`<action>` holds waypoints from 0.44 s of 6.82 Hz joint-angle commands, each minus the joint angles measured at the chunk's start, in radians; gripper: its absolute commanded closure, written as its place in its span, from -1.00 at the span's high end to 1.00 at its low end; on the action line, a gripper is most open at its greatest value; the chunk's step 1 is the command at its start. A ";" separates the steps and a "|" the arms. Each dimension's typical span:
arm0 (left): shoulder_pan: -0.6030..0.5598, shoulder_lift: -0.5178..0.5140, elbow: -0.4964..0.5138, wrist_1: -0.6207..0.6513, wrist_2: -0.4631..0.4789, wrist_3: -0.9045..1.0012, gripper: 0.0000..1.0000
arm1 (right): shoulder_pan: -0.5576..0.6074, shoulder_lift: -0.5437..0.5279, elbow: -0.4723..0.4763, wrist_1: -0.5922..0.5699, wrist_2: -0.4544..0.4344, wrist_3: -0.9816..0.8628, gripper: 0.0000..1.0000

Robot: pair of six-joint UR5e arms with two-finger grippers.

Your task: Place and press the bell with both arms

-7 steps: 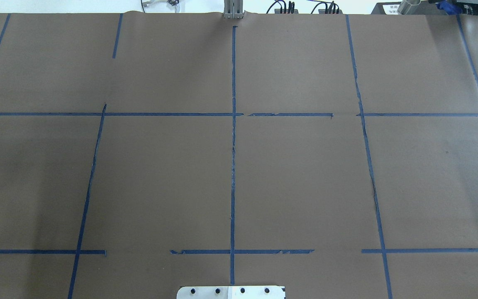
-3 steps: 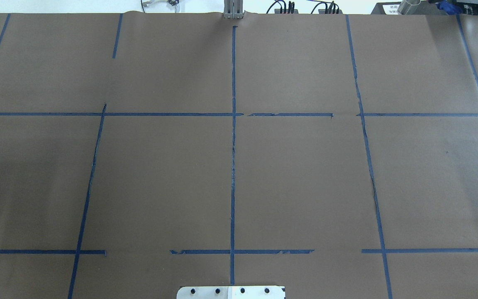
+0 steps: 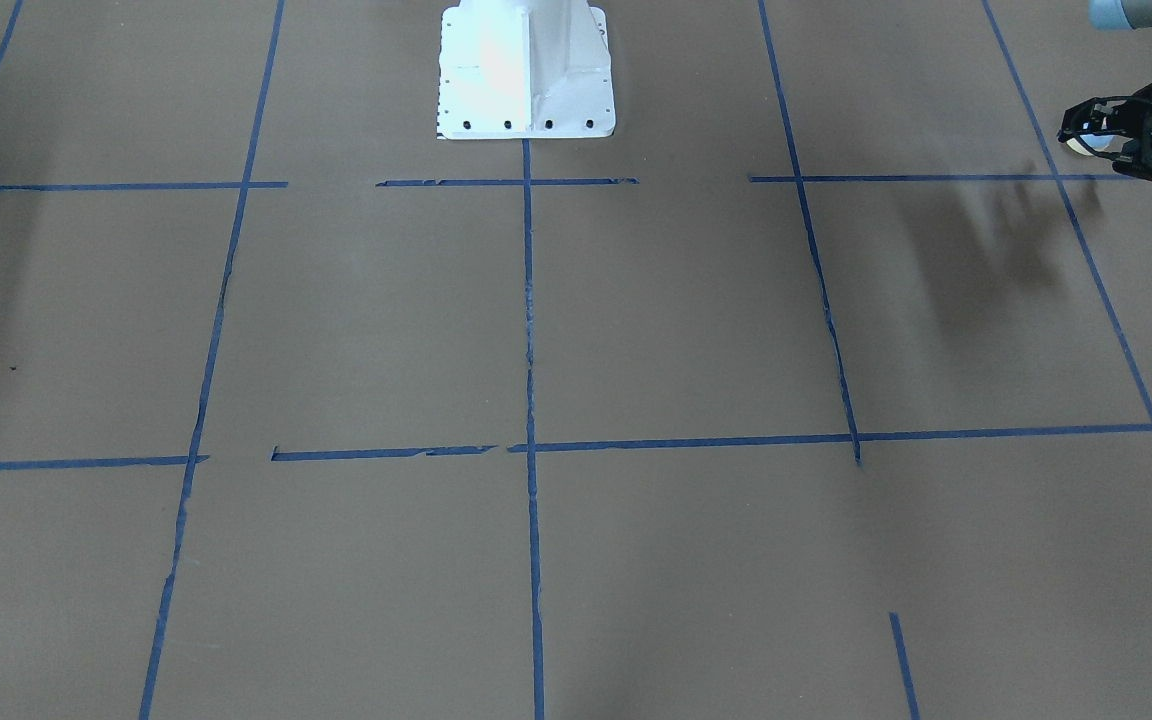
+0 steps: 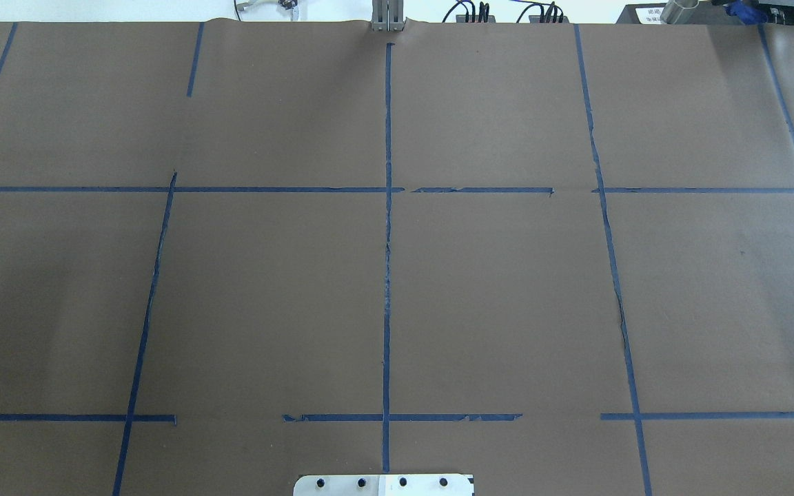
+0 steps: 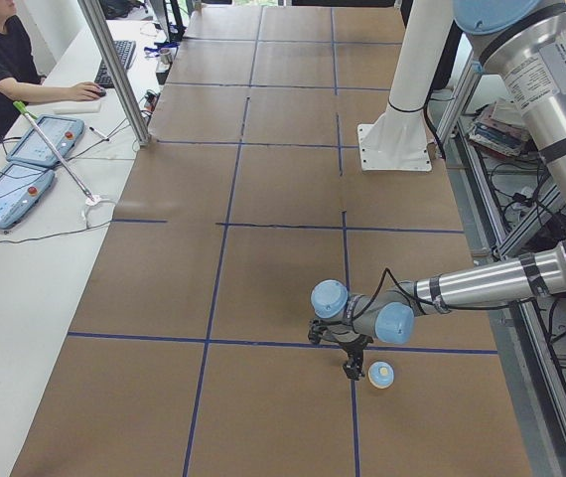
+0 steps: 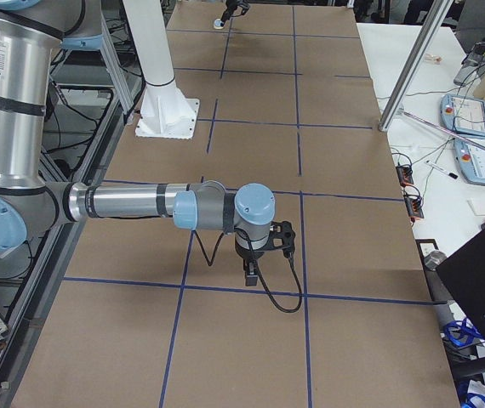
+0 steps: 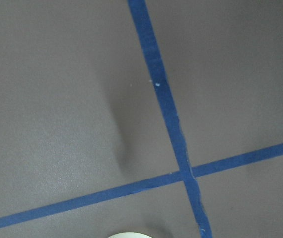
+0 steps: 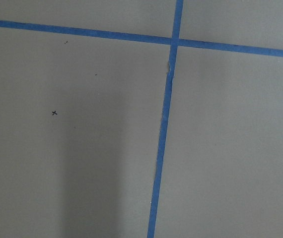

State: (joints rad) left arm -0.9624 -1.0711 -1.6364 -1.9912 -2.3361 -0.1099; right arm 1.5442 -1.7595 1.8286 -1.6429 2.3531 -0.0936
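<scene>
Bell [image 5: 381, 374] just beside left jaws, seemingly outside them; apart or together, unclear.

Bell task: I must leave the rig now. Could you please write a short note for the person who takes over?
Left tool: low over the table, close beside the bell; open or shut, I cannot tell.
Right tool: far from the bell, above a tape line; state also unclear.
Bell: upright on the table near a tape crossing, apparently not gripped.
Done: only the approach to the bell.
Left: grasping, placing and pressing it, probably; the left arm is already beside it.
</scene>
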 commanded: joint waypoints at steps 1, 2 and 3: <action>0.040 0.000 0.038 0.002 -0.003 -0.002 1.00 | 0.000 0.000 0.000 0.000 0.000 0.000 1.00; 0.050 0.000 0.056 0.002 -0.003 -0.002 1.00 | 0.000 0.000 0.000 0.000 0.000 0.000 1.00; 0.060 0.000 0.067 0.002 -0.003 -0.004 1.00 | 0.000 -0.002 0.000 0.000 0.000 0.000 1.00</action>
State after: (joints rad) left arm -0.9145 -1.0708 -1.5847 -1.9898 -2.3392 -0.1124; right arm 1.5447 -1.7599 1.8285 -1.6429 2.3531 -0.0936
